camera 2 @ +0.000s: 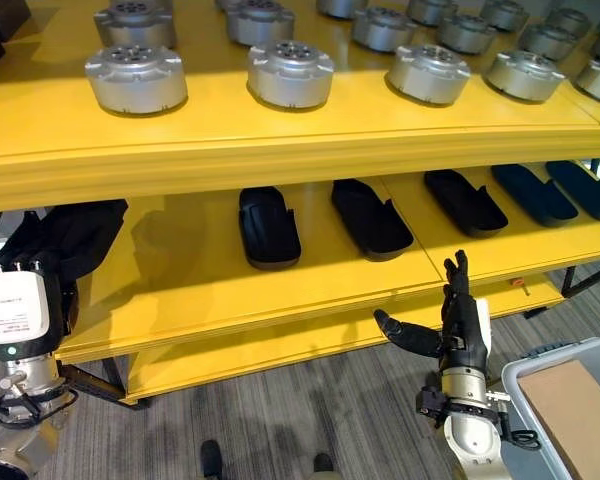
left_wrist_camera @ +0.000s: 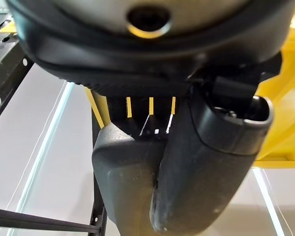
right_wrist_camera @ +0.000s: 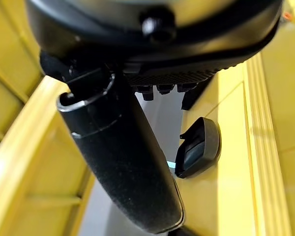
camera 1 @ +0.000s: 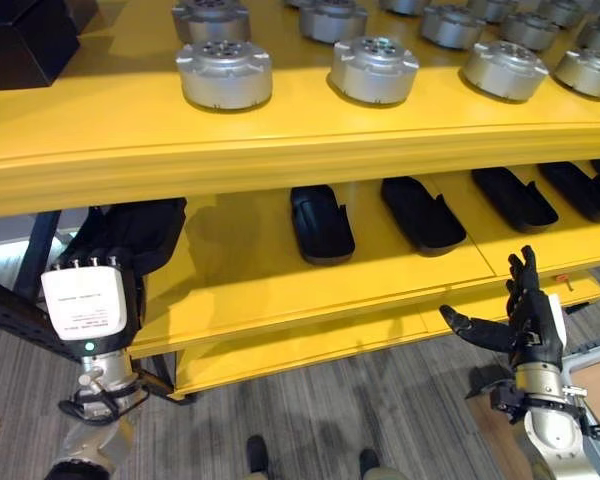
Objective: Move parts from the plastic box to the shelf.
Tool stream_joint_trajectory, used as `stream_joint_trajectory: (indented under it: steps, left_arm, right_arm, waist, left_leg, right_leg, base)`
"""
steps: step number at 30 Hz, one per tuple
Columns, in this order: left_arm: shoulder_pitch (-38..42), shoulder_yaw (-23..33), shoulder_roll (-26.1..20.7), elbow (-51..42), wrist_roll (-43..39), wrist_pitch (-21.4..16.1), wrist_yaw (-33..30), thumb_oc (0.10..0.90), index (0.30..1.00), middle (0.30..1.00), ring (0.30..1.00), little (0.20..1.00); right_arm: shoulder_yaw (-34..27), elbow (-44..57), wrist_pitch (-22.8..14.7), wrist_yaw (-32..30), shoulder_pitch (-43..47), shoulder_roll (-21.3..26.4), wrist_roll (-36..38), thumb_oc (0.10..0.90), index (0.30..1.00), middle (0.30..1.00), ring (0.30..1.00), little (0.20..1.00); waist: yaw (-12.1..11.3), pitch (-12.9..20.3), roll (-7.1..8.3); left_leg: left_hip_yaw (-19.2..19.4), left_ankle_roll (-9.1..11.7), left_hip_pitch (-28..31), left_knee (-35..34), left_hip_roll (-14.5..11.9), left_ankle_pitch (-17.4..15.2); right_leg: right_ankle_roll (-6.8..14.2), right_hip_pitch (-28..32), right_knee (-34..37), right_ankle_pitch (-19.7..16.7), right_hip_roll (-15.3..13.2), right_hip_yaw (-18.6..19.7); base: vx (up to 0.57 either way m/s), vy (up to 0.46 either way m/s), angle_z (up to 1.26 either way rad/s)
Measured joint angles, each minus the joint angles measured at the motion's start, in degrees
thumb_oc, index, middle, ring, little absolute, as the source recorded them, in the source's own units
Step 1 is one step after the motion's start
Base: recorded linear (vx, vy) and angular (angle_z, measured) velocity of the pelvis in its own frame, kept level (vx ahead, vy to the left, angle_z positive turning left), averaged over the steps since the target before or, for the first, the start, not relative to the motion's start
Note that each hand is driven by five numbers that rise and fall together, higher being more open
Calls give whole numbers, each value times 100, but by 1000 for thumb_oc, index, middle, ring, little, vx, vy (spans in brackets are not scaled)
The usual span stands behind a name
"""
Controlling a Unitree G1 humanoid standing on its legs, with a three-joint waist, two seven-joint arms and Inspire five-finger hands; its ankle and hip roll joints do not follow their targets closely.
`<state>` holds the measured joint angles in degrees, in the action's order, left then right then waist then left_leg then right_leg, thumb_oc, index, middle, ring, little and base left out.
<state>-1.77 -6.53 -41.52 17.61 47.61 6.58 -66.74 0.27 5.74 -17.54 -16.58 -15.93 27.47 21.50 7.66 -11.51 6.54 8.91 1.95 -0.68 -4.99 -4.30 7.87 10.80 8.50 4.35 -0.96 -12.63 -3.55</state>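
The yellow shelf point(camera 1: 245, 275) carries several black shoe-shaped parts point(camera 1: 322, 222) in a row on its middle board. My left hand point(camera 1: 130, 240) is at that board's left end, under the top board, with its thumb point(left_wrist_camera: 211, 162) curled over another black part point(left_wrist_camera: 123, 172). In front of the shelf's lower edge my right hand point(camera 2: 462, 318) stands open and holds nothing, fingers straight up and thumb point(right_wrist_camera: 123, 162) out to the side. Past that thumb, one black part point(right_wrist_camera: 199, 147) lies on the yellow board. The grey plastic box point(camera 2: 525, 365) sits on the floor at the lower right.
Several round silver metal parts point(camera 1: 224, 72) stand in rows on the top board. A brown sheet point(camera 2: 575, 400) lies inside the plastic box. A black frame point(camera 1: 10, 310) runs along the shelf's left side. Grey carpet lies below.
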Motion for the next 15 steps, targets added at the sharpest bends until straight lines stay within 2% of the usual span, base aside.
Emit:
stream_joint_trajectory:
  steps: [3, 10, 15]
  left_arm:
    - [12, -35, 50, 46, -12, 1, 97, 400, 300, 300, 300, 300]
    - [50, -77, 240, 284, -133, -4, 256, 400, 300, 300, 300, 300]
    - [280, -298, 464, 850, -244, 110, 258, 400, 300, 300, 300, 300]
  right_arm:
    - [-37, 0, -124, 146, -89, -48, 236, 900, 1000, 1000, 1000, 1000]
    - [-434, 8, -281, 158, -177, -83, 236, 900, 1000, 1000, 1000, 1000]
    - [-518, 7, -328, 166, -196, -83, 220, 900, 1000, 1000, 1000, 1000]
  waist:
    - [33, 2, 0]
    - [189, 13, -14]
    - [264, 123, -65]
  left_leg:
    - [32, 5, 1, 0, -43, 4]
    - [85, 1, 29, 0, -58, 29]
    - [171, 15, 78, -1, -65, -2]
  right_leg:
    - [-42, 0, 49, -33, 18, 28]
    - [-51, -2, 50, -52, 33, 95]
    - [-52, -5, 50, -53, 43, 167]
  base:
    - [9, -16, -6]
    - [1, 0, -3]
    - [-3, 2, -7]
